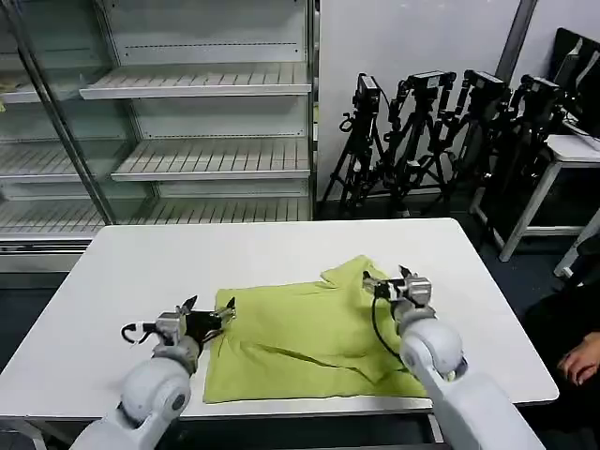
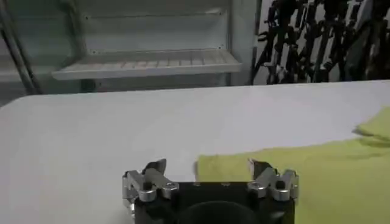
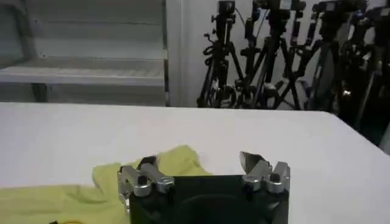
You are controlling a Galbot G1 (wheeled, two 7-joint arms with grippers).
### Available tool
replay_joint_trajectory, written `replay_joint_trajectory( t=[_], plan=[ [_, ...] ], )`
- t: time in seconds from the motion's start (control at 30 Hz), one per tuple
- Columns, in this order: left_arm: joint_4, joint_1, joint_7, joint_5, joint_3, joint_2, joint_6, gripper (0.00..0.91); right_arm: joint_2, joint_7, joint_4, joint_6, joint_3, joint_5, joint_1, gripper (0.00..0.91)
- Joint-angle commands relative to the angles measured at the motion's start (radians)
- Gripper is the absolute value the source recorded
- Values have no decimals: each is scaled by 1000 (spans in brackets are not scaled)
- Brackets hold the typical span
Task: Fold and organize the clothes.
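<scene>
Now your left pincer (image 1: 214,313) gapes wide at the T-shirt (image 1: 309,339)'s left edge on the bench (image 1: 141,272). Your right pincer (image 1: 386,280) hangs wide too, over its far right corner.

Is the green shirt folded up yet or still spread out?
Partly folded: the T-shirt lies as a rough rectangle on the table, one sleeve sticking out, wrinkled. Left gripper and right gripper open at its edges.

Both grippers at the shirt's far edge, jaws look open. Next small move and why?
Probably lower both and close on the far edge. The T-shirt lies roughly flat on the table; the left gripper is open at its far left corner, the right gripper open by the bunched far right corner, neither holding fabric.
</scene>
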Motion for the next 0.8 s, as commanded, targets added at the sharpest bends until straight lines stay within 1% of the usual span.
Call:
replay_joint_trajectory(
  t=[0.03,0.23,0.27,0.3,0.33,0.43,0.47,0.5,0.53,0.57,0.6,0.63,0.67,0.7,0.73,0.8],
  plan=[
    [211,-201,-19,-25,101,-26,3,907,36,8,-256,-5,-125,39,197,907],
    [250,-222,-11,-31,120,-35,4,907,85,-7,-372,-5,-140,34,239,907],
    [253,-223,-11,-32,121,-38,3,846,92,-8,-382,-5,-138,35,243,907],
    [254,-222,-11,-32,122,-39,3,554,99,-10,-393,-5,-134,37,246,907],
    [253,-220,-11,-38,123,-38,3,30,104,-12,-402,-5,-132,41,248,907],
    [240,-201,-12,-46,126,-36,3,30,111,-18,-415,-5,-133,47,249,907],
    [232,-194,-12,-50,127,-35,4,30,112,-19,-417,-6,-135,53,247,836],
    [228,-187,-12,-53,128,-35,4,30,112,-18,-417,-6,-136,59,245,786],
    [220,-183,-11,-56,128,-34,3,30,112,-16,-416,-6,-136,67,241,675],
    [213,-176,-11,-60,129,-33,3,30,111,-14,-413,-6,-135,77,238,615],
    [210,-173,-11,-62,130,-33,4,30,110,-13,-409,-6,-134,87,233,453],
    [205,-166,-11,-65,130,-33,4,30,110,-13,-407,-6,-134,91,231,353],
    [199,-159,-10,-65,130,-32,3,30,108,-12,-402,-6,-134,98,226,171],
    [196,-156,-9,-66,130,-31,4,30,108,-12,-400,-5,-134,99,224,50],
    [191,-151,-8,-67,130,-30,4,30,107,-13,-395,-5,-135,101,221,10],
    [180,-141,-4,-70,127,-28,3,30,106,-14,-385,-5,-134,105,215,0]
  ],
)
